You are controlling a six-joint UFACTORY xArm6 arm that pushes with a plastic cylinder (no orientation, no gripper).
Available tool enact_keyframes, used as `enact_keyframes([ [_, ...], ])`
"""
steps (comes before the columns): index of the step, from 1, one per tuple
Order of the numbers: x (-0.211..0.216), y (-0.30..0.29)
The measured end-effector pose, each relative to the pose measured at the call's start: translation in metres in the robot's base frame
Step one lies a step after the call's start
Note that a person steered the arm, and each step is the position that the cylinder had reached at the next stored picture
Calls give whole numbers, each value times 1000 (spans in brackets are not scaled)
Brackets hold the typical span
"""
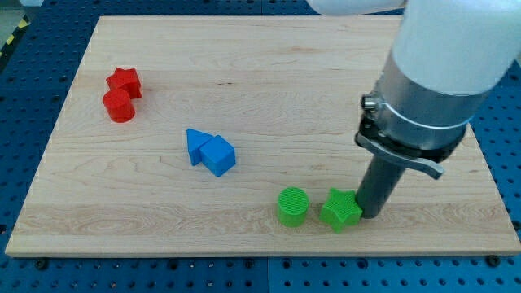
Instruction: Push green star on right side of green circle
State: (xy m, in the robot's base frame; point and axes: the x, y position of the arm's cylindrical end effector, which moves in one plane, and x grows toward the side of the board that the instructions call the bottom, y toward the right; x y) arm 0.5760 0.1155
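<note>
- My tip point(370, 213) sits low on the board point(269, 57), toward the view's bottom right, pressed against the green star point(340, 209) from its 3 o'clock side.
- There is no claw on this arm, only a straight dark rod, so nothing is gripped; the rod touches the star and no other block.
- The green star lies just beside the green circle point(292, 206), at the circle's 3 o'clock; whether the two touch I cannot tell.
- Both green blocks stand near the board's bottom edge, at about 5 o'clock from its middle.
- A blue cube point(218, 155) and a blue triangle point(195, 143) huddle together, touching, near the board's centre, at roughly 10 o'clock from the green circle.
- A red star point(125, 81) and a red cylinder point(119, 106) sit together well apart from the rest, at 10 o'clock on the board, the star toward the view's top.
- The arm's pale, bulky body fills the view's top right corner above the rod.
</note>
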Motion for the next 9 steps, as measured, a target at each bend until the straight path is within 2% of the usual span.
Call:
enact_keyframes([
  [5,-31,-32],
  [9,-24,-86],
])
